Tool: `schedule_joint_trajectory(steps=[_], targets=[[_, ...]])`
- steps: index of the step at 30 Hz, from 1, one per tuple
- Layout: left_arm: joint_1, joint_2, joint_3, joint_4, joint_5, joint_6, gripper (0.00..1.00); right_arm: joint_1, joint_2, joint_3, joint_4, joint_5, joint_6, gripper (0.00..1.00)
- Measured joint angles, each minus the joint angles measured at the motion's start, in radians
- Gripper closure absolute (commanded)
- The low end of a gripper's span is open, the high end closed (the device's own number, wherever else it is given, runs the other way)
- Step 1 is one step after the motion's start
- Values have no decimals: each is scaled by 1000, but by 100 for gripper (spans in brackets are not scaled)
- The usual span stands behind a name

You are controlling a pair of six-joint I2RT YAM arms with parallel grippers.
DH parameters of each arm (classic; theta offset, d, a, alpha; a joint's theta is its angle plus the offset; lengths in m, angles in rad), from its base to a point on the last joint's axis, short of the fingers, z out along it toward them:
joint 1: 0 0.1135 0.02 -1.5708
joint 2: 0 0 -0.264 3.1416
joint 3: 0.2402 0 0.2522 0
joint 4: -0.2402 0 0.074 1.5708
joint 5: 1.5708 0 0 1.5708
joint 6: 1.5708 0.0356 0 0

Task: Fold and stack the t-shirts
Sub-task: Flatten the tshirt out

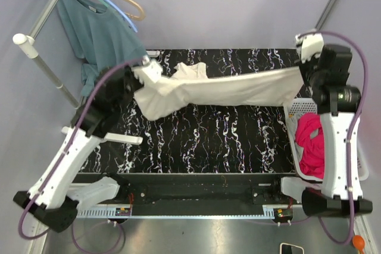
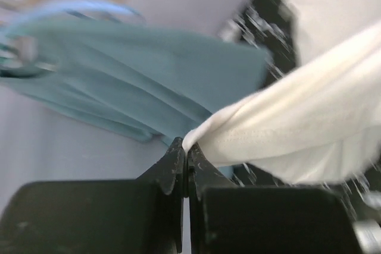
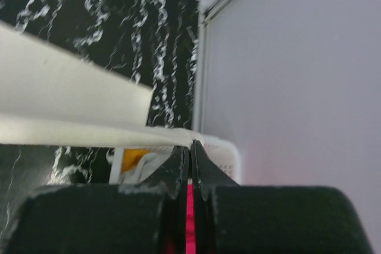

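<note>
Black, white-veined counter (image 1: 208,141) under pale lilac walls, and both arms are up at the far end.

Left end effector (image 1: 150,71): jaws pinched together on one end of the cream tee (image 1: 220,90). The left wrist view confirms it, with the fingers of the end effector (image 2: 186,147) meeting with no gap and a bunched corner of the tee (image 2: 297,129) coming straight out of the tips.

Right end effector (image 1: 305,63): same story, clamped tight on the other end. In its own wrist view the end effector (image 3: 190,147) is pressed closed, and the cream cloth (image 3: 59,87) runs off to the left as a flat band.

Between them the tee stretches almost taut across the far half of the counter. It is narrow around the middle and wider and sagging in a loose fold near the left. A rumpled flap sticks up along its far edge. Whether the low fold touches the counter, I can't tell.

Further out, the pink tee (image 1: 311,141) lies crumpled in a white basket (image 1: 296,108) at the right edge, beside the right arm. The basket's rim (image 3: 223,150) shows just past the right fingertips.

Off to the left, a teal shirt (image 1: 101,31) hangs on hangers (image 1: 122,1) from a rack (image 1: 41,63). It is blurred but big in the left wrist view (image 2: 149,81).
</note>
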Motion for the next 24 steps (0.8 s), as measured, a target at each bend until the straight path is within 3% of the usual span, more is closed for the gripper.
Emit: schedule_joint_trajectory(steps=[3,6,9,11,13,16,20,24], targets=[[67,181,285,72,-5,4,100,0,133,189,21,34,-5,100],[146,440,694,150,-11,-4,100,1,319,465,56,61,-8,100],[177,679,1081,208,-14,11,100,2,499,761,71,73,-11,100],[177,787,1253,263,-14,39,100,3,598,948,72,82,-20,100],[174,812,1279,321,-14,65,100,3,665,1099,76,93,-34,100],[173,722,1104,418,-7,84,100,3,655,1147,75,103,-48,100],[159,534,834,460,7,92,100,3,541,1018,76,101,-53,100],[136,347,674,464,19,92,100,5,392,859,55,82,-52,100]])
